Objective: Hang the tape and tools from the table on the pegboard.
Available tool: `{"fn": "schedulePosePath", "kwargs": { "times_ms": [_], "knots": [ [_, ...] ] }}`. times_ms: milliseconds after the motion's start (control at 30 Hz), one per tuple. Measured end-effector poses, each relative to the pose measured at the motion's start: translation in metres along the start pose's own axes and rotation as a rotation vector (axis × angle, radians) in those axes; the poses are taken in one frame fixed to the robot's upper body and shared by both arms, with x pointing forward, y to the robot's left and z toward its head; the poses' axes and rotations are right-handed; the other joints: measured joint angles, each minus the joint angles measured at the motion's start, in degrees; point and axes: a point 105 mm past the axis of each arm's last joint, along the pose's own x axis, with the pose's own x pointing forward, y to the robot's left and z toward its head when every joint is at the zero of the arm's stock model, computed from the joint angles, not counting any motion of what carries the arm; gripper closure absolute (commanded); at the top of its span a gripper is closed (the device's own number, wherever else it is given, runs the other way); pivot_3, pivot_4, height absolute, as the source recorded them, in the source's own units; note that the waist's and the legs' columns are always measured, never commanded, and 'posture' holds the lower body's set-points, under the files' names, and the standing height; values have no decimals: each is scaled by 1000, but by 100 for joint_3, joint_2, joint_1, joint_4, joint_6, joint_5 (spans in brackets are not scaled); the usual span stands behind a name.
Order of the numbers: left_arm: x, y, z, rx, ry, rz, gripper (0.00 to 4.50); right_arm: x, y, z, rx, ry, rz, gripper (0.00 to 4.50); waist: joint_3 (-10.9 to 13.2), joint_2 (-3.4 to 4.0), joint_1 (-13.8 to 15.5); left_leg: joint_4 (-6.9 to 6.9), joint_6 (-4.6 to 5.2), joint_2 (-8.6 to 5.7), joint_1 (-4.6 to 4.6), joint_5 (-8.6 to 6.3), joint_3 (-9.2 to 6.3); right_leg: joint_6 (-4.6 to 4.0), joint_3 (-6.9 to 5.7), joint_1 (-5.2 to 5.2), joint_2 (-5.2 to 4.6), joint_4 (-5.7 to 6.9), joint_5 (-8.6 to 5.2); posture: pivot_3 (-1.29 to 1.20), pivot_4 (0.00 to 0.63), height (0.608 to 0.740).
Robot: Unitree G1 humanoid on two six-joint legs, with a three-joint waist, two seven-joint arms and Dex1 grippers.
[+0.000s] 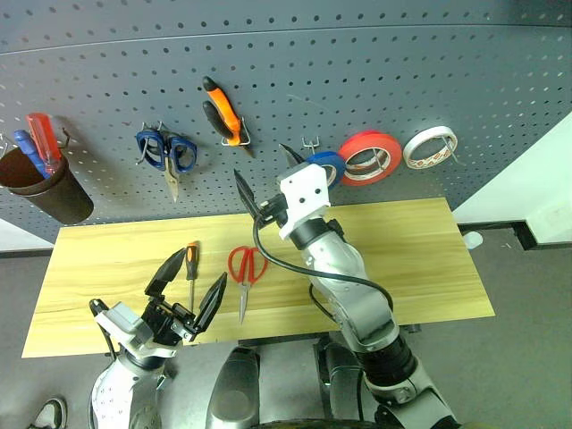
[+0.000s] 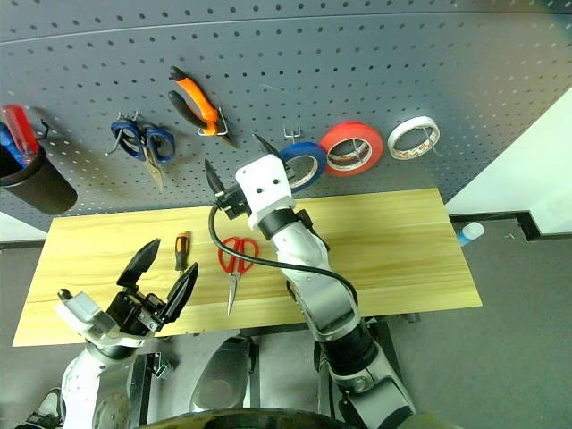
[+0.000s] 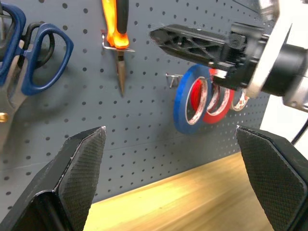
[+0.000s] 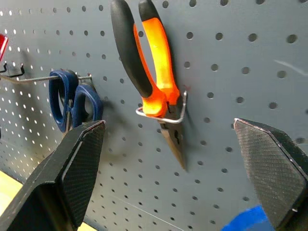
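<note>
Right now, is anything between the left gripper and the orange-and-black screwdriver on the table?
Nothing visible. The left gripper, fingers open, hangs over the table's near edge with the screwdriver just beyond it. The red-handled scissors lie beside the screwdriver, apart from it, off the direct path.

No readable text, label, brand, number or sign can be made out in any view. A reddish pattern is printed around the whitish tape roll (image 1: 430, 147) hung at about 2 o'clock on the pegboard (image 1: 357, 71), but no letters or figures can be told from it.
</note>
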Motion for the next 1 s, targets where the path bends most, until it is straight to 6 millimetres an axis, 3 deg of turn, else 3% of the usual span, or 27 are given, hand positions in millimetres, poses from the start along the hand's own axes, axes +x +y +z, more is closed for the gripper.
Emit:
{"fn": "schedulePosePath", "kwargs": {
  "times_ms": [267, 433, 500, 633, 767, 867, 1000],
  "knots": [
    [11, -2, 13, 17, -53, -70, 0, -35, -51, 35, -112, -18, 17, 51, -127, -35, 17, 5, -1, -1, 9, 0, -1, 3, -1, 17, -1, 0, 3, 367, 87, 740],
    [27, 4, 13, 26, -99, -93, 0, -64, -76, 28, -110, 85, 32, 51, -404, -40, 25, 6, 4, -4, 35, -2, -1, 8, -1, 50, -1, -6, 7, 370, 40, 740],
    [34, 9, 9, 29, -97, -82, 0, -74, -79, 17, -89, 149, 59, 51, -475, -38, 14, 3, 33, -4, 101, -18, -1, 0, 0, 114, 0, -14, 2, 368, 33, 740],
    [39, 21, -6, 33, -5, -12, 0, -102, -67, -14, -7, 333, 217, 51, -627, -39, -5, 3, 38, -4, 145, -21, -1, 0, 1, 203, 0, -33, 0, 370, 19, 740],
    [35, 27, -23, 31, 138, 17, 0, -120, -49, -32, 47, 448, 351, 51, -715, -59, 2, 5, 38, -4, 213, -20, -1, -1, 3, 247, 1, -32, 2, 379, 20, 740],
    [25, 28, -37, 24, 277, 24, 0, -137, -35, -48, 73, 566, 451, 51, -771, -68, 5, 5, 37, -4, 216, -20, 0, -2, 4, 249, 0, -33, 1, 382, 28, 740],
    [10, 27, -54, 16, 457, 39, 0, -144, -27, -56, 80, 622, 512, 51, -772, -68, 16, 4, 37, -3, 218, -20, -2, -1, 3, 244, 1, -30, 1, 385, 40, 740]
  ]
}}
